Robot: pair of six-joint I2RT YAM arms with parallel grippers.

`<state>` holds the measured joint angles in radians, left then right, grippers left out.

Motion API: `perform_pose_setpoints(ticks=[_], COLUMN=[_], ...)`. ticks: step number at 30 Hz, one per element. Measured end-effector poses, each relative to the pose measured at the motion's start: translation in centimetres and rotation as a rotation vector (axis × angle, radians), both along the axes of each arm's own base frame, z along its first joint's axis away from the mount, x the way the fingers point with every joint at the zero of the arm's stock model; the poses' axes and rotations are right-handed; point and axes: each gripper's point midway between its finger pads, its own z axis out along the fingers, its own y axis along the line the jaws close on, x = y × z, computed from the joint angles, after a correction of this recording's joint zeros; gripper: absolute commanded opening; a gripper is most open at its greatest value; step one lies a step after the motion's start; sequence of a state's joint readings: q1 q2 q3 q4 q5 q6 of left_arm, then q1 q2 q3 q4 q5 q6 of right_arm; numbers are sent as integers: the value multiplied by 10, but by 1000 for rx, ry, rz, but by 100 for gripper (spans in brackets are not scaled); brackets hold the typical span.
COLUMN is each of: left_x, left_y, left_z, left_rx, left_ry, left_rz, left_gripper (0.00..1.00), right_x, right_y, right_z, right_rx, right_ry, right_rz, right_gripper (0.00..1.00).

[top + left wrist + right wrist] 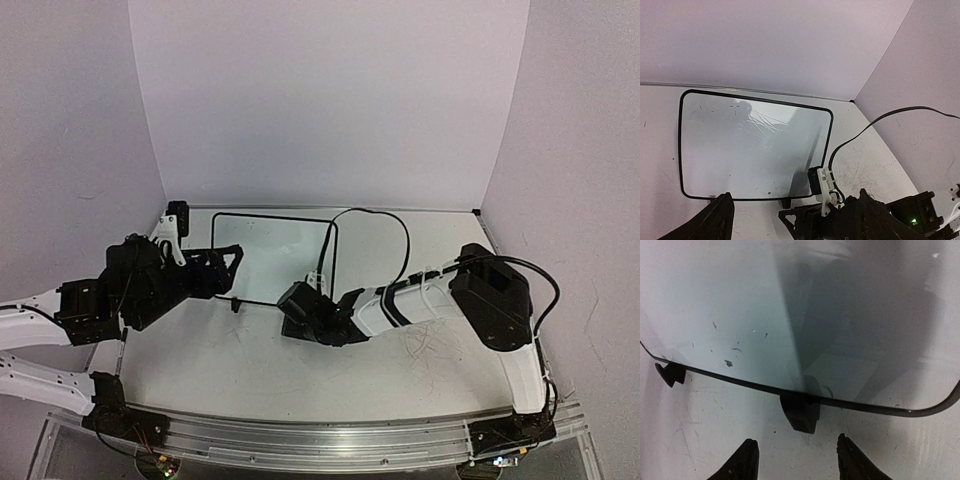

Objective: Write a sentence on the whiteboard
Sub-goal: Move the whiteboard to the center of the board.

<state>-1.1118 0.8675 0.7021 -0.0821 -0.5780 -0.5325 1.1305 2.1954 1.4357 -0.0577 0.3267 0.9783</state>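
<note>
Right gripper [795,460] jaws apart, empty, just before whiteboard [715,290] foot [799,415]; left gripper [226,270] spread wide, empty

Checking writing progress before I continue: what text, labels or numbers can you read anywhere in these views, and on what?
None readable.
The whiteboard carries no writing, only small dark specks and faint smears.
The table shows only grey scratches.
</note>
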Motion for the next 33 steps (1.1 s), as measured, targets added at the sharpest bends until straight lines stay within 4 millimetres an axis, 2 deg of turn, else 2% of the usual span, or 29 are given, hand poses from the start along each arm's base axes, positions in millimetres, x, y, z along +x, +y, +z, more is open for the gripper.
perform_pose_setpoints(ticks=[11,17,24,28,33], left_x=[-13,-15,-15,-10,-4], left_y=[26,30,30,27,17], left_z=[25,20,18,9,-9], left_rx=[-50,-43,-35,-5,63], left_ry=[-60,-57,-53,-40,-11], left_rz=[-7,-6,-4,8,19], left_gripper=[86,87,87,87,87], right_x=[19,27,28,26,13], right_y=[2,-1,-5,-20,-50], right_z=[-8,-9,-11,-12,-12], right_rx=[-64,-108,-150,-193,-282], right_ry=[-63,-101,-121,-141,-150], right_rz=[-72,-93,-80,-77,-40], right_gripper=[42,25,10,0,0])
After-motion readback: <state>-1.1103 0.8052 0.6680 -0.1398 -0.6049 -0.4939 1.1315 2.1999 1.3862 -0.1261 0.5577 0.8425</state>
